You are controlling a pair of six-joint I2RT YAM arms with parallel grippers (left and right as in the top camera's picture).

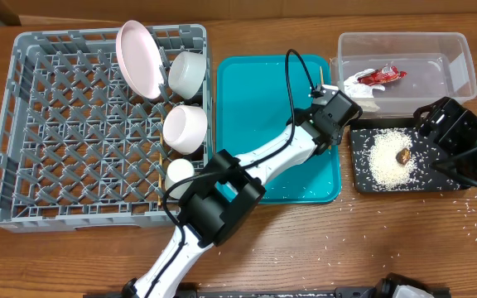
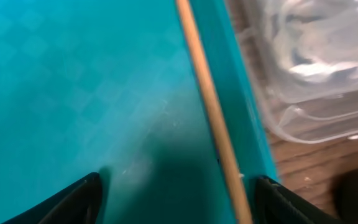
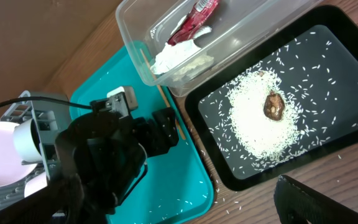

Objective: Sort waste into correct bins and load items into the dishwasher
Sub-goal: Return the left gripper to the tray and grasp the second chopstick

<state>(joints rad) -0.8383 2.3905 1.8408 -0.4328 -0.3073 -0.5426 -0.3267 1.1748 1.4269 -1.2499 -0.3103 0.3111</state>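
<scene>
1. First, the overhead view, which alone takes in the whole table [image 1: 387,240].
   - A flat teal serving tray [image 1: 255,124] lies in the middle.
   - Against its left side sits the grey lattice dish rack [image 1: 73,149].
   - The rack holds a round pale pink plate [image 1: 139,58] on edge, two white bowls [image 1: 187,73] [image 1: 185,128] and a small white cup [image 1: 180,170], all near the teal tray.
   - Off the tray's far right corner stands the clear plastic tub [image 1: 462,62]. Inside are the crumpled red-and-white wrapper [image 1: 381,76] and the white paper scrap [image 1: 358,87].
   - Right of the tray's near half lies the black tray [image 1: 445,178], with a heap of white rice grains [image 1: 383,161] and the brown food lump [image 1: 403,155] on the heap.
   - The left gripper [image 1: 342,112] reaches over the teal tray's right edge.
   - The right gripper [image 1: 444,124] hangs over the black tray's far right corner.

2. Next, the left wrist view, a blurred close-up.
   - The left gripper's two dark fingertips [image 2: 73,199] stand wide apart over the smooth teal surface.
   - A thin wooden chopstick [image 2: 210,106] lies along the tray's raised right rim, between the tips and nearer the right-hand one. I cannot tell whether it is touched.

3. Lastly, the right wrist view.
   - It adds scattered grains across the glossy black tray and the teal tray's near end.
   - A dark finger [image 3: 328,199] of the right gripper shows, and the gripper is wide open.
</scene>
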